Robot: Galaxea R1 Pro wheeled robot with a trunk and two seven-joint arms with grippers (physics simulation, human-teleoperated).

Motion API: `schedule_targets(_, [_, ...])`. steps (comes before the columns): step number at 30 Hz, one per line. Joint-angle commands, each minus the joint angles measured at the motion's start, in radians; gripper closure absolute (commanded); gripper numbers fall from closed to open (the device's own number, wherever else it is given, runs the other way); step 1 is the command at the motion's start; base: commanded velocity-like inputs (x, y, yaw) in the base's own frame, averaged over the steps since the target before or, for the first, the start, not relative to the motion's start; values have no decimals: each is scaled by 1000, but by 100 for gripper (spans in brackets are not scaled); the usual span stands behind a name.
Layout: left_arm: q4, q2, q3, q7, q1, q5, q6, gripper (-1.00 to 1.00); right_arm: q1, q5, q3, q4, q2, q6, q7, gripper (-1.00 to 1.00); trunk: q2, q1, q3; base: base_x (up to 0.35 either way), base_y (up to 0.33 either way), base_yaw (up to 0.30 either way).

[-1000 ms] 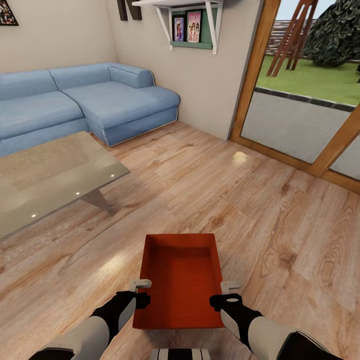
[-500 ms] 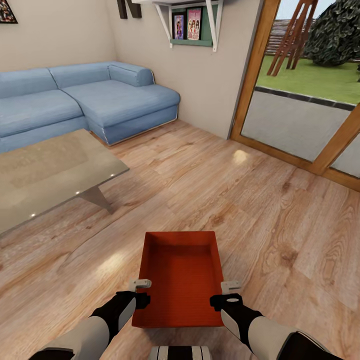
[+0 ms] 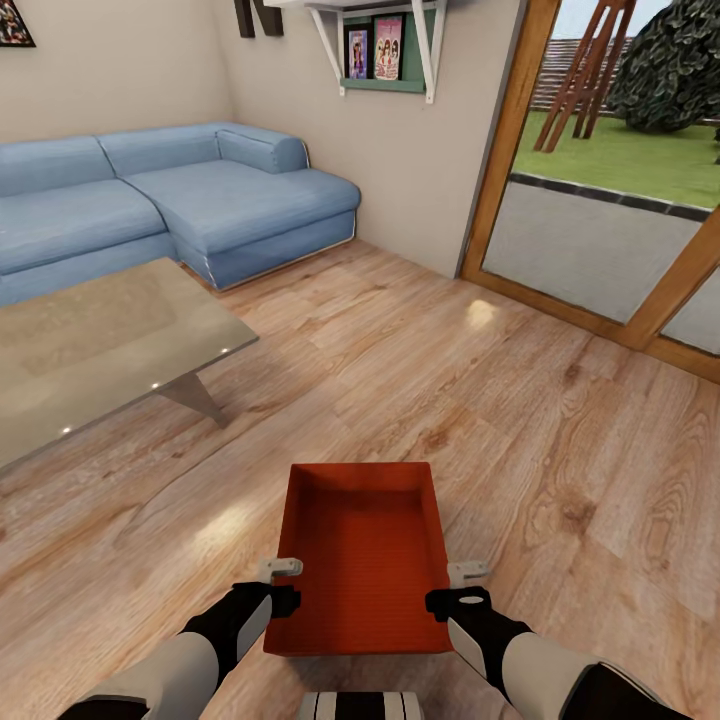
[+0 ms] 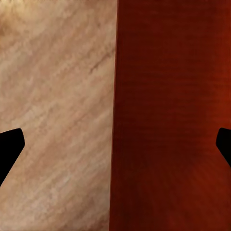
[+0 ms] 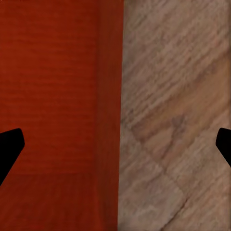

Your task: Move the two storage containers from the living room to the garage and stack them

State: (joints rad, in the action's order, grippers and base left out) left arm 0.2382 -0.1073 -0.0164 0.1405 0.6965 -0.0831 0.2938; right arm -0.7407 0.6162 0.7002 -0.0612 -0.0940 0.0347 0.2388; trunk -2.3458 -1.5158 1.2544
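The storage container sits on the plank floor, glass table left, sofa beyond.

Bright, even daylight fills the room, strongest by the glass door. Soft glare spots lie on the plank floor, and small highlights dot the glass table. Shadows are faint. Both wrist views are close and soft, the wood grain blurred.

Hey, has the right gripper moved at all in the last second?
Yes, slightly. In the head view the right gripper has shifted outward, away from the storage container's right wall and a little toward the robot, while the container and floor planks stayed put.
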Motion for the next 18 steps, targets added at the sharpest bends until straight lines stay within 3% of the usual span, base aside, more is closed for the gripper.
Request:
schedule_targets(1, [2, 0, -2, 5, 0, -9, 5, -100, 0, 7, 8, -2, 0, 3, 5, -100, 0, 0, 1, 0, 0, 0])
schedule_targets(11, [2, 0, -2, 5, 0, -9, 5, -100, 0, 7, 8, -2, -1, 2, 5, -100, 0, 0, 1, 0, 0, 0])
schedule_targets(18, [1, 0, -2, 5, 0, -9, 5, -100, 0, 7, 8, -2, -1, 2, 5, -100, -49, -27, 23, 0, 0, 0])
